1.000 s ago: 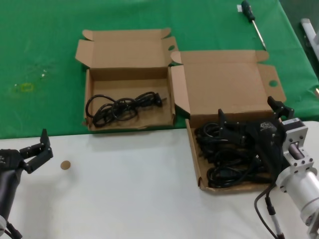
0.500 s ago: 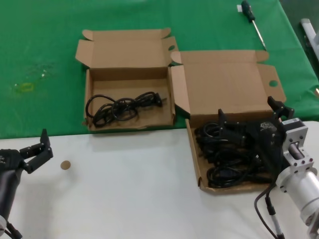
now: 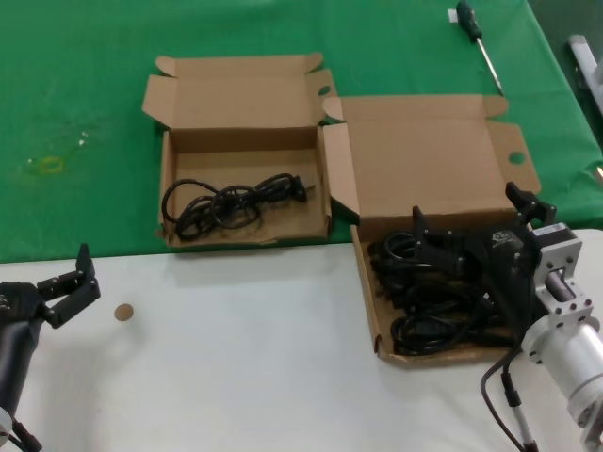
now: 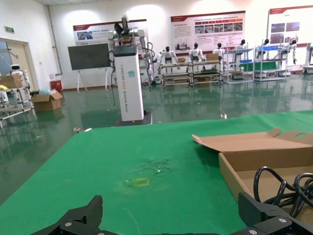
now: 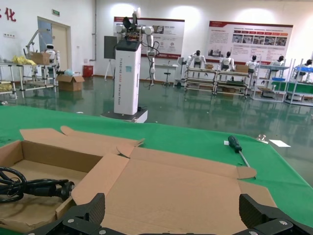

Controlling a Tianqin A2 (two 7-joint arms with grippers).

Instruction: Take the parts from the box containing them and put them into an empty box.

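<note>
The right gripper (image 3: 476,224), black with its two fingers spread wide and nothing between them, hangs over the far half of the wider, shallow brown cardboard box (image 3: 369,301), whose large lid (image 3: 429,155) lies folded back beyond the fingers on the green cloth (image 3: 85,94). Directly under and just nearer than those fingers lies the heap of thin black coiled cable bundles with black plugs (image 3: 429,315), filling the box floor; whether a fingertip touches the top coil cannot be told. Off to that gripper's left, well apart, sits the narrower, taller-walled brown cardboard box (image 3: 168,188) with its rounded-flap lid open, and one more black cable bundle (image 3: 226,202) rests on its floor; the right wrist view shows the bundle's plug end (image 5: 46,188) inside that box's wall. A black-handled screwdriver (image 3: 476,38) lies on the cloth far beyond the right gripper. The left gripper (image 3: 61,287), also spread wide and empty, hovers well above the white tabletop (image 3: 236,377) at the near left, with a small round brown disc (image 3: 122,312) just to its right; the narrower box is beyond it and to its right.
</note>
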